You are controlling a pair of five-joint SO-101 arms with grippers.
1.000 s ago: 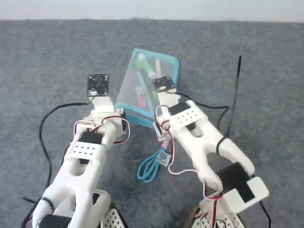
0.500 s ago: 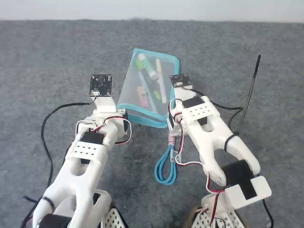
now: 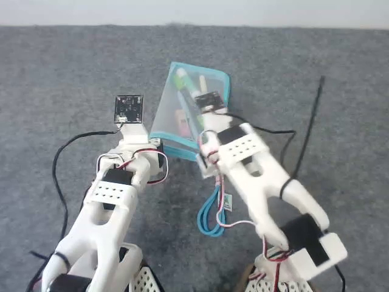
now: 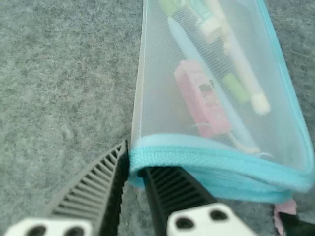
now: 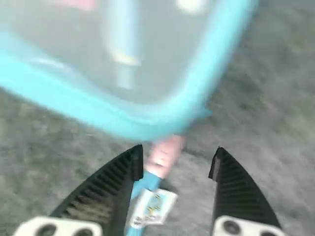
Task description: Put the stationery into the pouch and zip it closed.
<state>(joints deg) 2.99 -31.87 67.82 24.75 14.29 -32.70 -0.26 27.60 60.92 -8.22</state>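
Right wrist view: the right gripper (image 5: 178, 150) is partly open and closing, with the pink zip pull (image 5: 165, 151) seen between its fingers, nearer one of them, just off a corner of the pouch (image 5: 123, 73). The zip edge's other corner is pinched by the left gripper (image 4: 134, 162), down on the table (image 3: 61, 73).

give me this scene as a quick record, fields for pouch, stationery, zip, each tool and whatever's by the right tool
pouch: teal-edged mesh, lying on the grey felt surface
stationery: pens and a pink item, inside the pouch
zip: teal band along the near edge; cannot tell if fully closed
left tool: shut on the pouch's near corner
right tool: open, at the other near corner
pink tab: between the right tool's jaws, not gripped
blue loop: joined to the pink tab's end
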